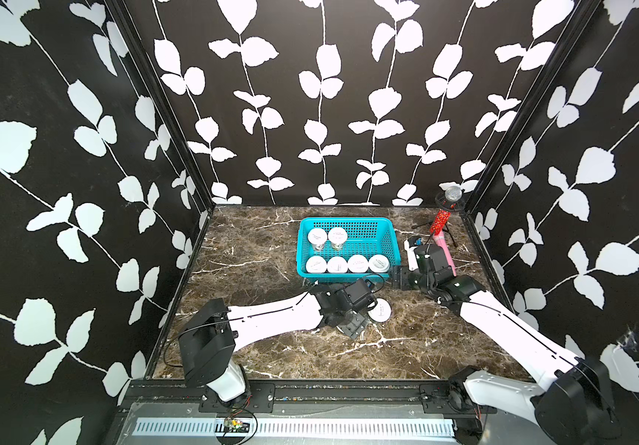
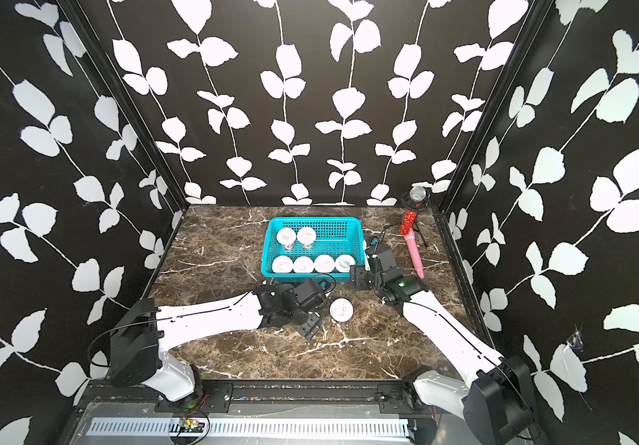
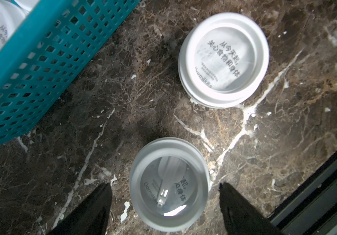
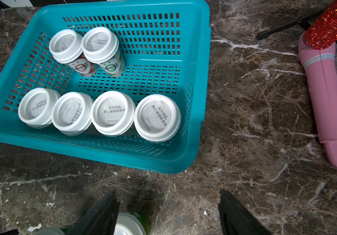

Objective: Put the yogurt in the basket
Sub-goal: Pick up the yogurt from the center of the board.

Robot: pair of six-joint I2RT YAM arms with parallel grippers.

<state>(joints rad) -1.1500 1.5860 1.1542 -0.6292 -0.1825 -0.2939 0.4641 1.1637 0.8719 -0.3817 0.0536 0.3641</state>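
Observation:
The turquoise basket (image 1: 344, 220) (image 2: 314, 219) stands at the back of the marble table and holds several white-lidded yogurt cups (image 4: 112, 112). Two more yogurt cups stand on the table in front of it. One (image 3: 168, 183) sits between the fingers of my left gripper (image 3: 165, 184) (image 1: 350, 321), which is open with a gap on each side; the arm hides this cup in both top views. The other cup (image 1: 379, 310) (image 2: 341, 310) (image 3: 223, 61) stands free just beside it. My right gripper (image 4: 168, 192) (image 1: 398, 281) is open and empty over the table by the basket's front right corner.
A pink microphone (image 1: 445, 246) (image 4: 326, 101) lies right of the basket, with a red glitter microphone (image 1: 439, 221) with a silver head on a small tripod behind it. Patterned walls close the table on three sides. A black rail (image 3: 316, 193) runs near the left gripper.

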